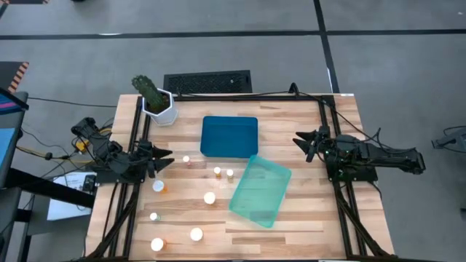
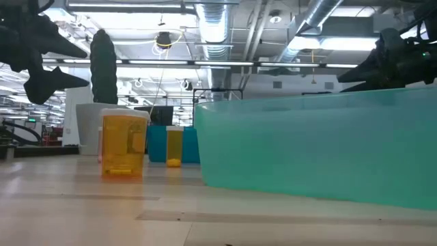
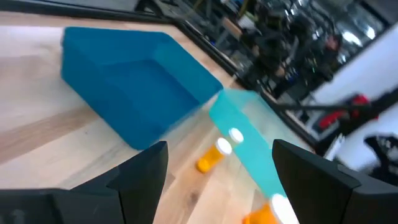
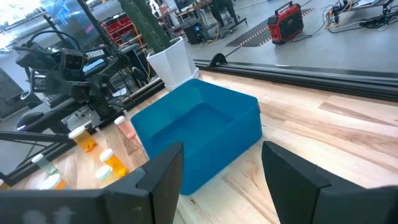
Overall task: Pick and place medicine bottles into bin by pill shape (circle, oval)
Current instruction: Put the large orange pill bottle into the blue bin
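Note:
Several medicine bottles with white caps stand upright on the wooden table, among them one at mid-left (image 1: pixel 186 160), a pair (image 1: pixel 217 172) beside the teal bin, and others toward the near left (image 1: pixel 196 234). In the low view a wide amber bottle (image 2: pixel 123 145) stands near and a slimmer one (image 2: pixel 174 145) farther back. My left gripper (image 1: pixel 163 159) is open and empty at the table's left side, above the wood, pointing right. My right gripper (image 1: pixel 302 145) is open and empty at the right side, pointing left. Its fingers (image 4: pixel 165 177) frame the blue bin (image 4: pixel 199 130).
A blue bin (image 1: pixel 229 136) sits at centre far. A teal bin (image 1: pixel 261 191) lies skewed to its near right and looms at the right of the low view (image 2: pixel 321 147). A white hexagonal pot (image 1: pixel 162 109) with a cactus stands at the far left corner. Bare wood lies at the near right.

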`<state>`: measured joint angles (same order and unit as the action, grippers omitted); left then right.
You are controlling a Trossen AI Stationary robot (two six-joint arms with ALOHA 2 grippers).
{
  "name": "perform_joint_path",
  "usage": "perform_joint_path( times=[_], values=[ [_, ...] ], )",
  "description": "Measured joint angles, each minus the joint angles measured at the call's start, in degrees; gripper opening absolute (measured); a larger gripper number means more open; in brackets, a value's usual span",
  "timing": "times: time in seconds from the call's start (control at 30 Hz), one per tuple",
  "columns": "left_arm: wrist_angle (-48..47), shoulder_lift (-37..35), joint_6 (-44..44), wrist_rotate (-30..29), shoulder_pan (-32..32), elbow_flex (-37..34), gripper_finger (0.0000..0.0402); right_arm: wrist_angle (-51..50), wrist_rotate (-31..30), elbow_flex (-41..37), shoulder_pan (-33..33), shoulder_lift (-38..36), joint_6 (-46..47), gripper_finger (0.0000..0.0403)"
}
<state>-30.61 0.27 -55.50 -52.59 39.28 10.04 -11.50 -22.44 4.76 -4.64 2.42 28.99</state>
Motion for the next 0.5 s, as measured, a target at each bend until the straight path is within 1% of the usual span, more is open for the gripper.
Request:
perform_joint_path(
  times=[0.1, 0.2, 0.4, 0.5],
  values=[
    [-0.05, 0.00, -1.21, -2.37, -0.01, 0.02, 0.0282, 0.02, 0.00, 0.01, 0.02, 0.00, -0.01, 0.0224],
    [-0.45, 0.00, 0.90, -4.71, -0.01, 0.02, 0.0282, 0.02, 0.00, 0.00, 0.00, 0.00, 0.00, 0.0224],
    [1.26, 0.02, -0.90, -6.54, -0.01, 0.13, 0.0282, 0.02, 0.00, -0.01, -0.01, 0.00, -0.02, 0.0224],
    [2.00, 0.01, -3.14, -7.19, -0.01, 0.13, 0.0282, 0.02, 0.00, 0.00, -0.01, 0.00, 0.00, 0.0224]
  ],
)
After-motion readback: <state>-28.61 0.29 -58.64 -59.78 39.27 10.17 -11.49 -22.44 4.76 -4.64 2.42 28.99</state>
